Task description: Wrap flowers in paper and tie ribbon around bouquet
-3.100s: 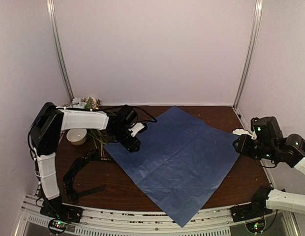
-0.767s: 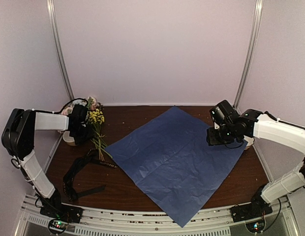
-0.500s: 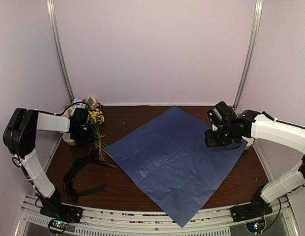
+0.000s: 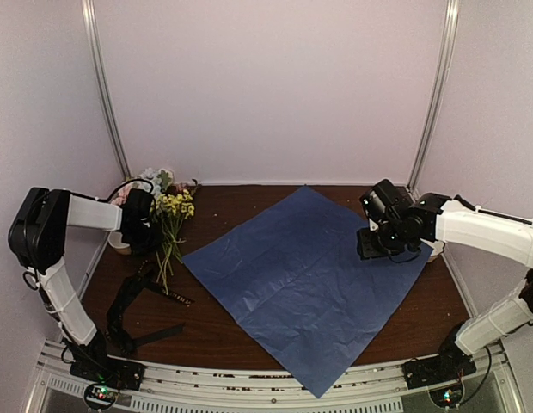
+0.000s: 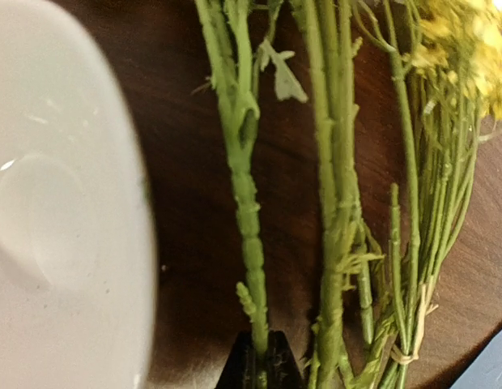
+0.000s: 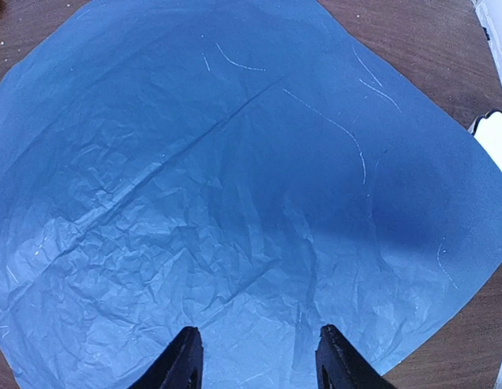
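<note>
The flowers (image 4: 169,225) lie at the table's far left, yellow and pink heads toward the back wall, green stems (image 5: 332,203) toward the front. My left gripper (image 4: 144,231) is down among them. In the left wrist view its jaws (image 5: 263,361) are shut on one thick green stem (image 5: 244,186). The blue paper (image 4: 309,275) lies flat and diamond-wise in the middle. My right gripper (image 4: 370,245) hovers open over the paper's right part, fingers (image 6: 182,365) apart above the crinkled sheet (image 6: 235,186). The black ribbon (image 4: 133,301) lies looped at front left. No wrapped bouquet is in view.
A white bowl (image 4: 119,243) sits just left of the stems, filling the left of the left wrist view (image 5: 57,203). A white object (image 4: 436,248) lies by the paper's right corner, beside the side wall. Walls close in the table on three sides.
My left gripper has shut on a stem. The flowers have swung, with heads moving right and stem ends moving left. My right gripper has crept slightly left over the paper.
</note>
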